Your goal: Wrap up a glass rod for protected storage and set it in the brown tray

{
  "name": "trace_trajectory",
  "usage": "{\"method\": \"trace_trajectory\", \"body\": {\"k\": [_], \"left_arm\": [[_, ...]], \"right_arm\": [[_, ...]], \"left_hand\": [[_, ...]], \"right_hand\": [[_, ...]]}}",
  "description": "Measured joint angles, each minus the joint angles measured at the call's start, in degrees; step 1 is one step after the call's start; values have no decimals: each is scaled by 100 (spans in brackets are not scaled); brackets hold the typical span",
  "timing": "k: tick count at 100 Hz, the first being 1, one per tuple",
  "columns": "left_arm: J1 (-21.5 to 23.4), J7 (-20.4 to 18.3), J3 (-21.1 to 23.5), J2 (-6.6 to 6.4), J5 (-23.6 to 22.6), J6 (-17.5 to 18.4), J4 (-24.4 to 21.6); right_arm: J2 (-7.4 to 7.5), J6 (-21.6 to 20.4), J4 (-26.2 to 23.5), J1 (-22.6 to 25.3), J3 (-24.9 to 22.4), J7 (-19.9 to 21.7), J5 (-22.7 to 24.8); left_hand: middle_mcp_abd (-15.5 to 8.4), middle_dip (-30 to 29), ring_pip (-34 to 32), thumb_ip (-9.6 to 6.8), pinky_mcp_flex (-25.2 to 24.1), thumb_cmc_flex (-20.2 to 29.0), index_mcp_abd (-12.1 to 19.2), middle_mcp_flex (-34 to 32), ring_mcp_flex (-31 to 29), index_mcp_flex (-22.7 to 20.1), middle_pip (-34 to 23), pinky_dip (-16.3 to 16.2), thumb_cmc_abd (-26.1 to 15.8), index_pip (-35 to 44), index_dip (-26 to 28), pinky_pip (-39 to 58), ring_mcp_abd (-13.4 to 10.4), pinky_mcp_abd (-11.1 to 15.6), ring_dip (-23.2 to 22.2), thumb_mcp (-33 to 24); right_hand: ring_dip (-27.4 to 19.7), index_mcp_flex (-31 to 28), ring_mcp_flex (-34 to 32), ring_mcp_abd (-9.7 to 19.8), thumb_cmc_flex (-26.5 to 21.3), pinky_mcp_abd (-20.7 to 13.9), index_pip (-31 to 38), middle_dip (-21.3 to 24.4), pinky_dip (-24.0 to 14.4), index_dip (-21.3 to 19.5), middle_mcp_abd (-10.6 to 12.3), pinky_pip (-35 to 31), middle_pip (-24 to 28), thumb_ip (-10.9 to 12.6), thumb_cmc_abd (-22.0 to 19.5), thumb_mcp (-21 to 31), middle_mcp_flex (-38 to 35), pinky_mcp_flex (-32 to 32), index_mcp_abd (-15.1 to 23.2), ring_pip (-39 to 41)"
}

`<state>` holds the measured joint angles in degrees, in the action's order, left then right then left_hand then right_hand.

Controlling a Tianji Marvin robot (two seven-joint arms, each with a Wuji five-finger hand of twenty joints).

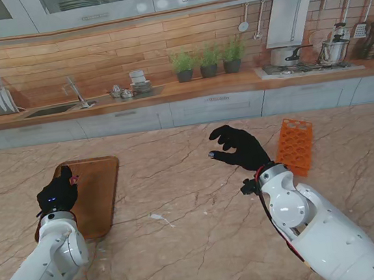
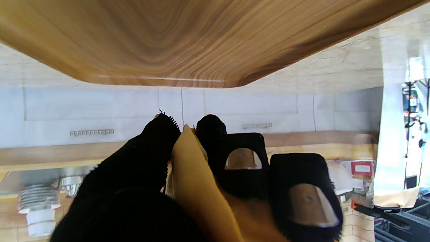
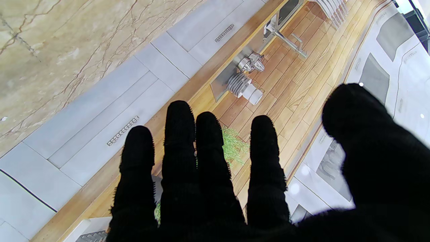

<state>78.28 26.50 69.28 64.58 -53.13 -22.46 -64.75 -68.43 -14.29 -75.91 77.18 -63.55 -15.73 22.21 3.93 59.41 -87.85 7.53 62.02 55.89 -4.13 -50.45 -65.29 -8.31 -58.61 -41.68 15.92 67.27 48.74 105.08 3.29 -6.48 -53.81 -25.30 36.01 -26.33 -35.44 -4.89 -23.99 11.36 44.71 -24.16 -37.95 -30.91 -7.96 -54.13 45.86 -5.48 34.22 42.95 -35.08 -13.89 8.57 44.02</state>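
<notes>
Left hand [image 1: 57, 193] closed round tan wrap [image 2: 198, 188], pinched between thumb and fingers [image 2: 242, 158]; rod presumably inside, not visible. Hand hovers over far left part of tray. Judgement: lower until wrap lies flat on tray, then ease fingers apart. Right hand [image 1: 238, 148] spread, empty, off beside orange rack [image 1: 295, 145].

The marble table [image 1: 195, 201] fills the lower two-thirds of the frame. The tray [image 1: 101, 193] lies on it at left of centre, with the left hand [image 1: 57, 194] over the tray's left edge. The test-tube rack [image 1: 296, 145] sits on the table at right of centre; the right hand [image 1: 238, 147] is just left of it, near the frame's middle. A small scrap [image 1: 158, 217] lies on the table between the arms, lower centre, just right of the tray's near corner.
</notes>
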Motion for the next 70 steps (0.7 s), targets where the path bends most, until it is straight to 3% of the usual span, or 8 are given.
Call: {"method": "trace_trajectory", "body": {"k": [6, 12, 20, 25, 36, 45, 57, 70], "left_arm": [[-50, -117, -65, -7, -3, -169, 7], [-91, -202, -108, -12, -26, -249, 27], [-134, -297, -147, -16, -47, -362, 49], [-155, -419, -173, -17, -48, -530, 45], [-188, -790, -240, -30, -9, -882, 6], [-259, -794, -383, -47, 46, -958, 80], [-400, -704, -545, -25, 185, -1003, 360], [-434, -665, -653, -10, 340, -1016, 478]], "right_arm": [[0, 3, 0, 0, 0, 2, 0], [0, 7, -2, 4, -1, 1, 2], [0, 14, -6, 6, -1, -3, 4], [0, 16, -7, 6, -1, -3, 4], [-1, 18, -7, 5, 2, -3, -1], [-2, 15, -6, 3, 10, -9, 0], [-2, 4, 3, 1, 19, -15, 9], [-3, 11, 8, 0, 29, -14, 7]], "left_hand": [[0, 1, 152, 0, -103, 57, -5, 0, 195, 0, 44, 450, 0, 0, -75, 0, 189, -168, 0, 0], [2, 9, 584, 0, -629, 59, -17, 3, 581, 0, 70, 671, 0, 0, -86, 2, 523, -603, 0, -5], [2, 50, 1440, 0, -1811, 60, -29, 34, 1364, -8, 328, 237, 120, 0, -146, -679, 1039, -1306, 0, -187], [4, 50, 2068, 0, -2773, 60, -62, 74, 1956, -86, 474, 13, 225, 0, -158, -1436, 1193, -1528, 81, -326], [65, -67, 3730, 24, -5021, 46, -97, -51, 3104, -316, 858, -100, 385, 28, -344, -3072, 1198, -1352, 912, -714], [67, -373, 4718, 54, -6262, -93, -124, -233, 3700, -523, 1281, 421, 581, 68, -516, -4238, 965, -970, 1558, -1033], [67, -747, 5176, 179, -6548, -171, -125, -375, 3937, -607, 1666, 1111, 611, 68, -617, -5591, 812, -825, 1927, -1210], [144, -1002, 5575, 179, -6554, -231, -76, -32, 4458, -607, 2593, 1424, 611, 68, -648, -6549, 686, -716, 2123, -1238]], "right_hand": [[0, 0, 0, -1, 0, 1, 0, 0, 0, 0, 0, 0, 0, 0, -1, 0, -1, 0, 0, 0], [0, 0, -1, -1, 43, 1, 0, 0, 0, 0, 0, 0, 0, 0, -1, 3, -1, -1, 0, 0], [0, 0, -1, -3, 43, 1, 0, 0, 0, 0, 0, 0, 0, 0, -1, 3, -3, -1, 0, 0], [0, 0, -1, -4, 46, 1, 0, 0, 0, 0, 0, 0, 0, 0, -1, 60, -3, -2, 0, 0], [0, 0, -1, -5, 47, 2, 0, 0, 0, 0, 0, 0, 0, 0, -1, 62, -4, -2, 0, 0], [0, 0, -1, -7, 49, 2, 0, 0, 0, 0, -2, 0, 0, 0, -1, 63, -5, -3, 0, 0], [0, -1, -2, -7, 50, 2, 0, 0, 0, 0, -2, 0, 0, 0, -1, 64, -15, -3, 0, 0], [0, -1, -2, -7, 51, 2, 0, 0, 0, 0, -2, 0, 0, 0, -1, 65, -16, -3, 0, 0]]}}
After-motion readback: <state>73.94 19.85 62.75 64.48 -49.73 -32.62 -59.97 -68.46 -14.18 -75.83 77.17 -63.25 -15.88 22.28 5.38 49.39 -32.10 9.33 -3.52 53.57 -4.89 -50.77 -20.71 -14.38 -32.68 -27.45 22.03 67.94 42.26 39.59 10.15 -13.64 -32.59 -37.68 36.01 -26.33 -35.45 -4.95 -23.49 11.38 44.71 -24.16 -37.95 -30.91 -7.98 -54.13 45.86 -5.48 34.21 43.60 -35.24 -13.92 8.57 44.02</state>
